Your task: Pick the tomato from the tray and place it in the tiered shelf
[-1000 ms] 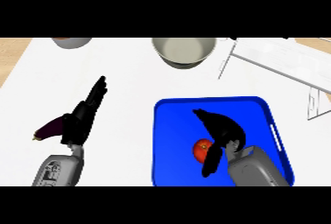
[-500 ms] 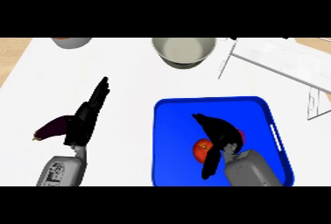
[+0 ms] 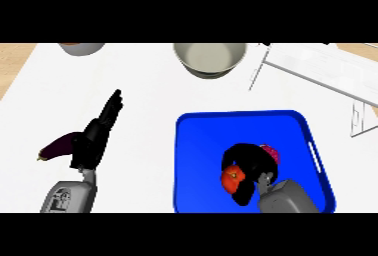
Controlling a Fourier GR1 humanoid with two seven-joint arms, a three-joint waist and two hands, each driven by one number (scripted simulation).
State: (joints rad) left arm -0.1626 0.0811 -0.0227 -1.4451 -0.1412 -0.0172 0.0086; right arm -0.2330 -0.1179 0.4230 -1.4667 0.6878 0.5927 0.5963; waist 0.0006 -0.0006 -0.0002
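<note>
We are at the grasp, early in the task. Our right hand (image 3: 251, 161) curls its fingers round the tomato (image 3: 233, 179), which sits low in the blue tray (image 3: 236, 116) and, as far as we can judge, is not yet lifted. The carry to the tiered shelf (image 3: 317, 65) at the counter's far right remains. Our left hand (image 3: 100, 135) rests open beside the eggplant (image 3: 59, 146).

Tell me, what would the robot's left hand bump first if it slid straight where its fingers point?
Probably nothing: the left hand points up across the white counter, left of the round grey bowl.
</note>
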